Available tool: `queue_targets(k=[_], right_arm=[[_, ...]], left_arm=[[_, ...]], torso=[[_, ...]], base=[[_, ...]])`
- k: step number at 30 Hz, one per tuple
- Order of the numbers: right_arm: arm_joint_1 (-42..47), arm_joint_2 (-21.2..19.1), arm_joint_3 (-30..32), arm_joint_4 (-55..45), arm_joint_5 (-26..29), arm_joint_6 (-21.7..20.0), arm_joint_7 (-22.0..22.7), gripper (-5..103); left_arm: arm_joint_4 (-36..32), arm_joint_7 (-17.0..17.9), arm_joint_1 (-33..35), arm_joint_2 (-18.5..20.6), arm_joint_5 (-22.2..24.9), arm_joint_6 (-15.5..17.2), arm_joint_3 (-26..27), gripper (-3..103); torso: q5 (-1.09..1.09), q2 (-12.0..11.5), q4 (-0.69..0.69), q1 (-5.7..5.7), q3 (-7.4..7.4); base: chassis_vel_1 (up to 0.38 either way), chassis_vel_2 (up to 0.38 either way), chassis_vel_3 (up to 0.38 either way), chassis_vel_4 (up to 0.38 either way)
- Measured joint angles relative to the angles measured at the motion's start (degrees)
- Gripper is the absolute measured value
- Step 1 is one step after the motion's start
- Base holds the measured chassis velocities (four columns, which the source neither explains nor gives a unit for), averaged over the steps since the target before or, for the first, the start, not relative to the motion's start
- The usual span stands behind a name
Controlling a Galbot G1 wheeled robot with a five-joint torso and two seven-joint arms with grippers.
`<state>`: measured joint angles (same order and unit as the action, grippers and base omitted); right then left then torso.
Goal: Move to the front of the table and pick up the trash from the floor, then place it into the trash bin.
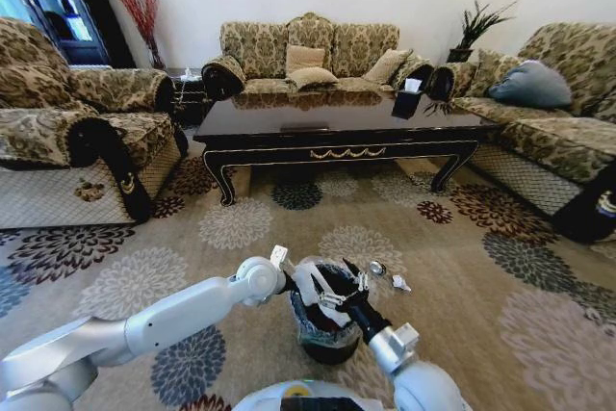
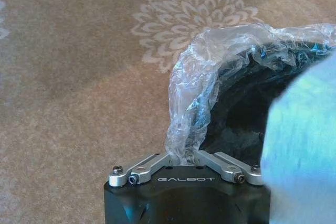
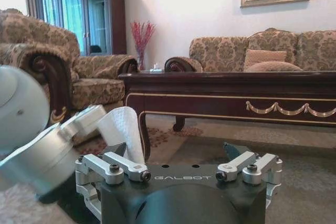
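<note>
Head view, nearest zone: the left gripper [image 1: 281,281] and the right gripper [image 1: 339,297] meet over the trash bin [image 1: 322,339], which stands on the floor [image 1: 452,267] directly in front of the robot. Left wrist view: the left fingers are closed, pinching the plastic liner [image 2: 194,93] at the bin rim, so this arm steadies the bin mouth. Right wrist view: the right gripper [image 3: 181,169] has its linkages spread and its fingers are released, clasping nothing; a white wrapper [image 3: 123,129] stands up just beside it, next to the left wrist, and whether anything holds the wrapper cannot be determined.

Middle zone: a small silvery round piece [image 1: 377,268] and a white scrap [image 1: 400,283] lie on the carpet just beyond the bin, on the robot's right. The right gripper is judged the nearer effector; both items lie forward and to the right of it.

Far zone: the table [image 1: 337,127] stands well beyond, with sofas around it.
</note>
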<state>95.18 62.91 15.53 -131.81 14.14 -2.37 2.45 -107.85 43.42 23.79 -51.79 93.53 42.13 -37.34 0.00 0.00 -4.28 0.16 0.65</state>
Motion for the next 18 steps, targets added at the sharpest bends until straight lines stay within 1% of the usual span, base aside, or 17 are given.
queue_targets(k=[4,8,11,18], right_arm=[[-0.53,0.63,-0.13,0.31,0.16,-0.09,0.16,100],[0.98,0.48,-0.15,1.29,-0.86,0.85,0.14,100],[3.01,0.6,-0.1,3.0,-2.52,2.73,-0.08,100],[3.65,0.06,0.5,3.81,-3.5,3.72,-0.11,100]], left_arm=[[-0.27,-0.06,0.54,0.1,0.16,0.0,0.36,0],[-0.54,-0.06,1.05,0.6,0.49,0.0,1.5,0],[-1.28,-1.03,2.36,1.57,1.35,0.0,4.29,0],[-1.76,-1.69,3.92,2.77,1.41,0.0,7.07,0]], torso=[[0.0,0.0,0.0,0.0,0.0],[0.0,0.0,0.0,0.0,0.0],[0.0,0.0,-0.01,0.0,0.0],[0.0,0.0,0.0,0.0,0.0]], base=[[0.0,0.0,0.0,0.0],[0.0,0.0,0.0,0.0],[0.0,0.0,0.0,0.0],[0.0,0.0,0.0,0.0]])
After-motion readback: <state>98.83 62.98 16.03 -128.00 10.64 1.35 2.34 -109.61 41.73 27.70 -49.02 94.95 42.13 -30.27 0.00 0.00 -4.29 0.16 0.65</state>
